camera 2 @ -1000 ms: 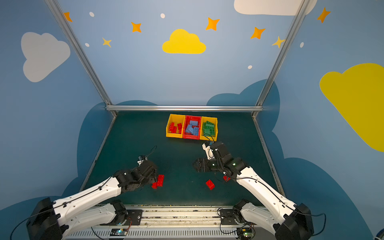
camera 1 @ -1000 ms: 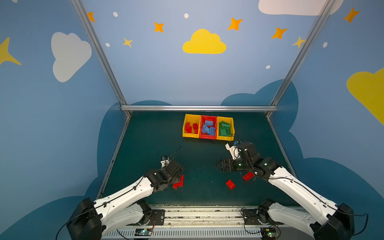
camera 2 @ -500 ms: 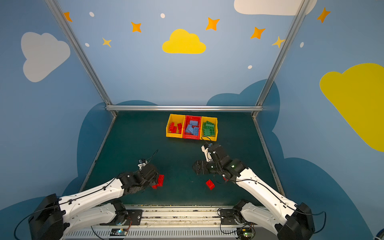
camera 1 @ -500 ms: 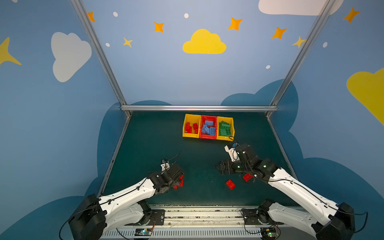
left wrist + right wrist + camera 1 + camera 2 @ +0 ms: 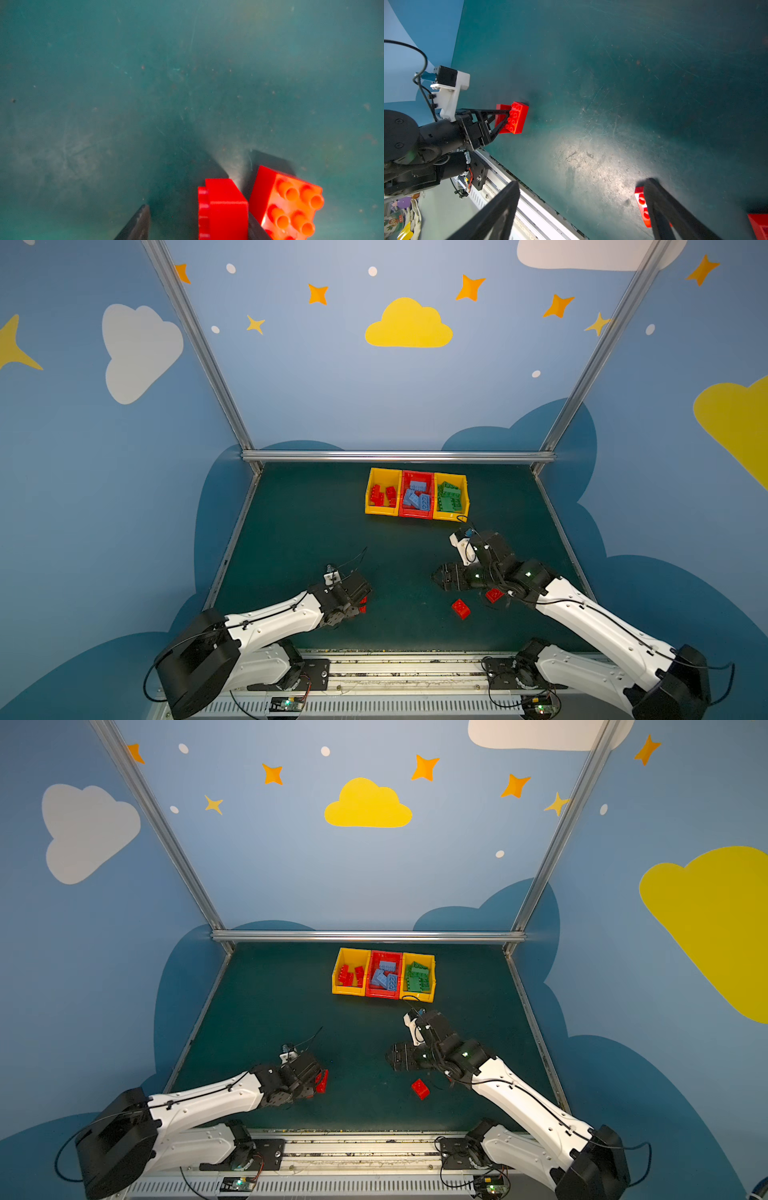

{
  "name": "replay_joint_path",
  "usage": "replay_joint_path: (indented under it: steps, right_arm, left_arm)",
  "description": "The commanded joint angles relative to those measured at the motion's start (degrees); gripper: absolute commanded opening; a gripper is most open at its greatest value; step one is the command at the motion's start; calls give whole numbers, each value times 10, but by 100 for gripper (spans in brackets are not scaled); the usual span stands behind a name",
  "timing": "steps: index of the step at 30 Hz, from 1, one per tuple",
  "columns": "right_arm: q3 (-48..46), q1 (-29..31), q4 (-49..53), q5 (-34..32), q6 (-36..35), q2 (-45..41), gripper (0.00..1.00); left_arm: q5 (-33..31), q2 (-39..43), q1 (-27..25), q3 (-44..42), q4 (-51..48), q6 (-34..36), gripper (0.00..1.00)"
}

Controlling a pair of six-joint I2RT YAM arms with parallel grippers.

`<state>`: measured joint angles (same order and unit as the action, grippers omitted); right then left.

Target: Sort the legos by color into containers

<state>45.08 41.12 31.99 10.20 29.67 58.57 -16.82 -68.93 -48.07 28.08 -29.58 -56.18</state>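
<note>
Red lego (image 5: 223, 209) within left tool (image 5: 197, 216)

The left arm (image 5: 270, 620) and the right arm (image 5: 590, 610) have smooth white shells on the long parts and black round joints, with a big black drum (image 5: 199, 651) at each shoulder. Thin black cables (image 5: 426, 62) run along each arm. Small green lights (image 5: 528, 573) glow on the black wrist of the right arm. Each wrist carries a white bracket (image 5: 450, 97) with a black camera box. The right gripper (image 5: 582, 181) has thin black fingers (image 5: 660, 205).
</note>
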Motion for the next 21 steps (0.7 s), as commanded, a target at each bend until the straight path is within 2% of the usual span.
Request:
replay_joint_path:
  steps: [1,5,8,11,15,21]
  right_arm:
    - [-7,4,9,-11,1,-16,91]
    - [-12,4,9,-18,2,-23,91]
    - [-15,4,4,-23,6,-30,91]
    - [-15,4,1,-27,1,-34,91]
    - [-14,3,-6,-31,-6,-32,91]
    - [-8,-11,-13,-33,-13,-20,91]
  left_arm:
    - [-1,-16,-1,7,-6,-15,52]
    - [2,-40,-1,12,-10,-23,31]
    - [-14,-54,-1,36,-34,-23,23]
    - [-33,-70,10,80,-60,-4,20]
    - [-33,-104,53,156,-71,58,19]
    - [-21,-214,129,355,-79,164,19]
